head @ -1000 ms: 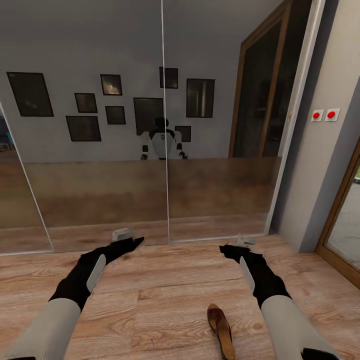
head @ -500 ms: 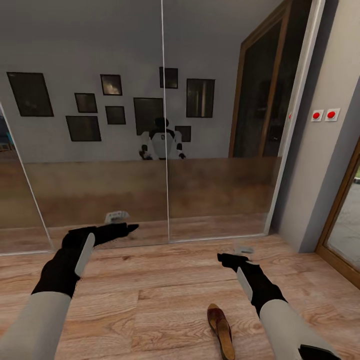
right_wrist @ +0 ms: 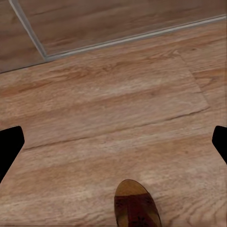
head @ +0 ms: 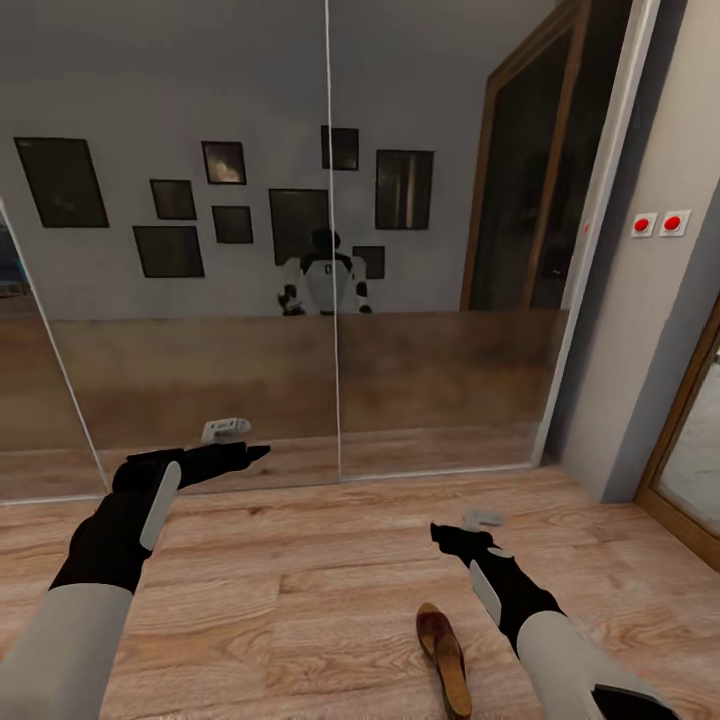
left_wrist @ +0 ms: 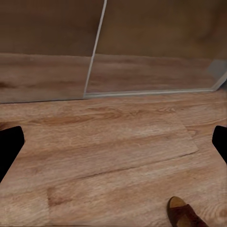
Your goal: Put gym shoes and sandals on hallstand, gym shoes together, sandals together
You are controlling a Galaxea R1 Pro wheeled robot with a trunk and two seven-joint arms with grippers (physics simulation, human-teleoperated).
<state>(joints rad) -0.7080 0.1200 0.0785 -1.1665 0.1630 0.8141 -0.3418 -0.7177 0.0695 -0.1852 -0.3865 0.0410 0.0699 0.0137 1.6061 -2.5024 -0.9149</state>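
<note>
Just below and slightly inboard of our right gripper (head: 452,533), one brown sandal (head: 444,659) lies on the corridor floor (head: 300,590), apart from both arms. We hold that gripper above the planks with its fingers spread wide; in the right wrist view the dark fingertips (right_wrist: 10,149) sit at the two edges of the picture with bare floor between them and the sandal's end (right_wrist: 135,203) showing past them. Our left gripper (head: 240,458) hangs well off to the far side, near the mirrored wardrobe doors (head: 200,300), likewise spread and holding nothing.

We judge the sandal light and fairly stiff in the sole, with a smooth footbed that could slip; the wide strap and the sole edges beneath it look like the surest place to pinch, across its narrow width.

Its long axis runs roughly along our line of reach, slightly angled. Which end is the toe, we cannot tell for sure.
</note>
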